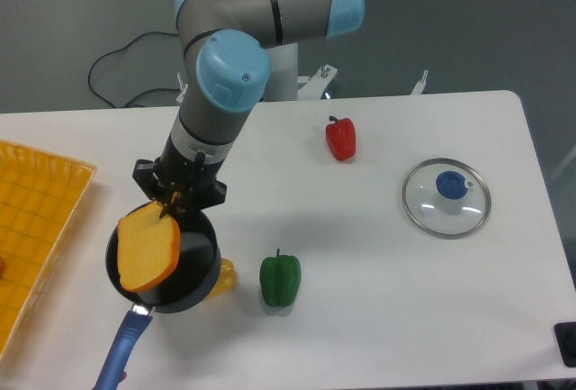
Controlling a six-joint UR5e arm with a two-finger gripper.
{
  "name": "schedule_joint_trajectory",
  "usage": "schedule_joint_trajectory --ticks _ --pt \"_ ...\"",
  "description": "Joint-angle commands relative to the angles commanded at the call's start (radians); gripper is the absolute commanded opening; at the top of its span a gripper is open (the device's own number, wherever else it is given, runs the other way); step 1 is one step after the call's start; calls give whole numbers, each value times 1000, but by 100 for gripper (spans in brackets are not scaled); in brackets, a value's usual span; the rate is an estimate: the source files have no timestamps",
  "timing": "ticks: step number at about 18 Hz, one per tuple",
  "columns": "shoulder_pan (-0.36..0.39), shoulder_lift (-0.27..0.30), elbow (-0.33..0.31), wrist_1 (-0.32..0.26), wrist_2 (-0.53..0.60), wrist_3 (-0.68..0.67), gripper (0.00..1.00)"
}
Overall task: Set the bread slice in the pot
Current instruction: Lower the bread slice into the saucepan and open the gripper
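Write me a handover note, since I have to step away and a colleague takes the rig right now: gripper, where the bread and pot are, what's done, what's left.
Gripper: shut on the bread slice by its top edge, directly above the pot.
Bread slice: hanging tilted over the pot's left rim, not yet released.
Pot: near the table's front left, blue handle toward the front edge.
Nearby: green pepper, small yellow lump beside the pot.
Done: pickup and carry.
Left: lower, open the fingers, retract.
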Motion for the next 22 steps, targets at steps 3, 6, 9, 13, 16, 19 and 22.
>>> schedule_joint_trajectory --ticks 3,6,9,13,16,19,22 --pt "2 0 8 0 0 5 0" --pt "3 0 8 0 0 6 0" --pt "3 -3 6 2 0 8 0" --pt "3 -3 6 0 0 28 6" --pt "5 -2 -1 5 2 81 98" --pt "2 -2 -6 -2 49 135 100" --pt "2 -2 -6 -2 52 135 100"
